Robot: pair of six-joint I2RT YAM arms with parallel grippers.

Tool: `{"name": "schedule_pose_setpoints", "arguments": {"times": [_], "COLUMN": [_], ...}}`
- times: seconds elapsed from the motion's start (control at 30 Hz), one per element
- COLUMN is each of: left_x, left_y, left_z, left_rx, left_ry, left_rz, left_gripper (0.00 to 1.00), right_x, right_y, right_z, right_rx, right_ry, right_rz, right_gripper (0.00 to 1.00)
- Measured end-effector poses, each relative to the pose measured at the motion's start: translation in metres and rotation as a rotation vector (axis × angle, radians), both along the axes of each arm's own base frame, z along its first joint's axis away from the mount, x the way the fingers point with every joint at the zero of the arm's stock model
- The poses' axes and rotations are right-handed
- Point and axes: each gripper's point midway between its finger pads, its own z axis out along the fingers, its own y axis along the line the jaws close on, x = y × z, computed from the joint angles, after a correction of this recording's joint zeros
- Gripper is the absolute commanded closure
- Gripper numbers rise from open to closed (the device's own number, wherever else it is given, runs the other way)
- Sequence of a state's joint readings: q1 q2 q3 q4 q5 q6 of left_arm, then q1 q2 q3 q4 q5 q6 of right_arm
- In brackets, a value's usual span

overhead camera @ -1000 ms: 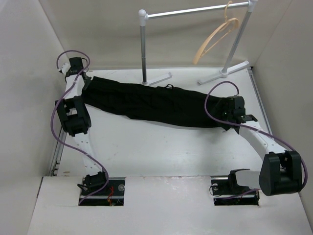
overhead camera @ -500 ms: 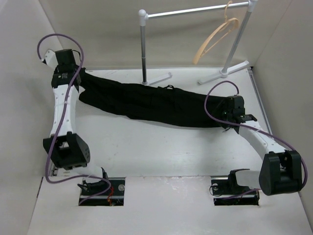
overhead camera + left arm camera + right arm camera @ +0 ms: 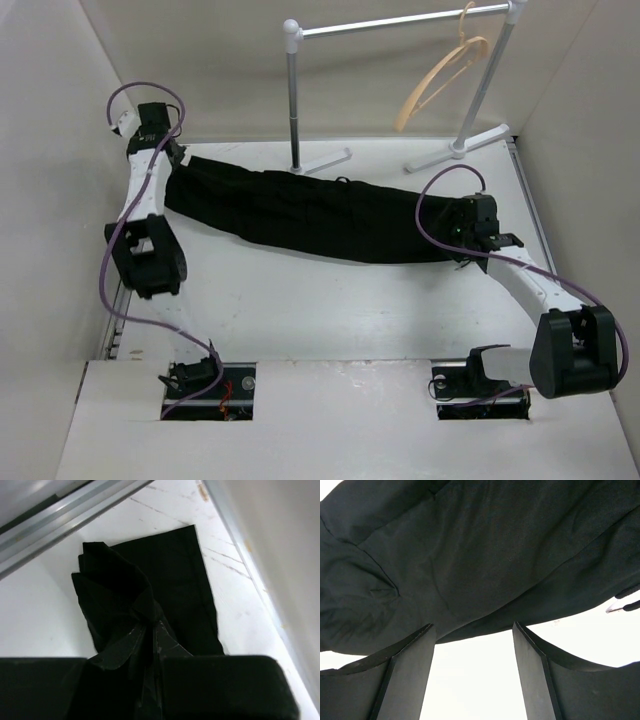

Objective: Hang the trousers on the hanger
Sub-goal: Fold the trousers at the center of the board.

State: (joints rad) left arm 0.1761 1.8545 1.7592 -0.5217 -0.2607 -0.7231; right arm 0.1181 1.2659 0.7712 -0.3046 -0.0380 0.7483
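Observation:
The black trousers [image 3: 310, 212] lie stretched in a long band across the table, from far left to right. My left gripper [image 3: 170, 160] is shut on their bunched left end, which shows in the left wrist view [image 3: 150, 587] with the jaws pinched together on the cloth [image 3: 152, 627]. My right gripper [image 3: 458, 240] is open at the right end. In the right wrist view its fingers [image 3: 415, 652] stand wide apart just short of the cloth's edge [image 3: 470, 555], with bare table between them. The tan wooden hanger [image 3: 438, 75] hangs on the rail at the back right.
The white-and-silver garment rail [image 3: 400, 20] stands at the back on two feet [image 3: 325, 162], one close behind the trousers. Walls close in on the left, back and right. A metal track [image 3: 65, 520] runs along the table's left edge.
My left arm swung out to the left with the trousers' end, then came back. The cloth now lies straighter and tauter. The right arm has barely moved.

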Motion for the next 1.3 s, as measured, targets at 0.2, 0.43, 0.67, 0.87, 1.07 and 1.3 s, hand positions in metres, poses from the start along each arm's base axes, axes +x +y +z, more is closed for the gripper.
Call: {"name": "schedule_pose_setpoints", "arguments": {"times": [0.2, 0.43, 0.67, 0.87, 1.07, 1.3], "left_x": [0.068, 0.059, 0.011, 0.022, 0.029, 0.058], "left_y": [0.024, 0.038, 0.013, -0.059, -0.077, -0.067], "left_z": [-0.082, -0.118, -0.064, -0.051, -0.121, -0.176], "left_rx": [-0.009, -0.016, 0.025, -0.042, -0.122, -0.152], "left_ry": [0.11, 0.195, 0.122, 0.042, 0.17, 0.224], "left_rz": [0.017, 0.05, 0.035, -0.121, -0.165, -0.141], "left_gripper": [0.63, 0.45, 0.51, 0.46, 0.53, 0.78], "right_x": [0.001, 0.009, 0.019, 0.02, 0.022, 0.005], "right_y": [-0.007, -0.016, -0.014, -0.015, -0.041, -0.066], "right_z": [0.0, 0.012, 0.027, 0.022, 0.021, -0.002], "right_rx": [-0.008, -0.02, -0.018, -0.021, -0.015, 0.013], "right_ry": [0.001, -0.017, -0.053, -0.038, -0.03, 0.032], "right_rz": [-0.022, -0.056, -0.05, -0.052, -0.133, -0.256], "right_gripper": [0.27, 0.53, 0.83, 0.71, 0.39, 0.37]}}
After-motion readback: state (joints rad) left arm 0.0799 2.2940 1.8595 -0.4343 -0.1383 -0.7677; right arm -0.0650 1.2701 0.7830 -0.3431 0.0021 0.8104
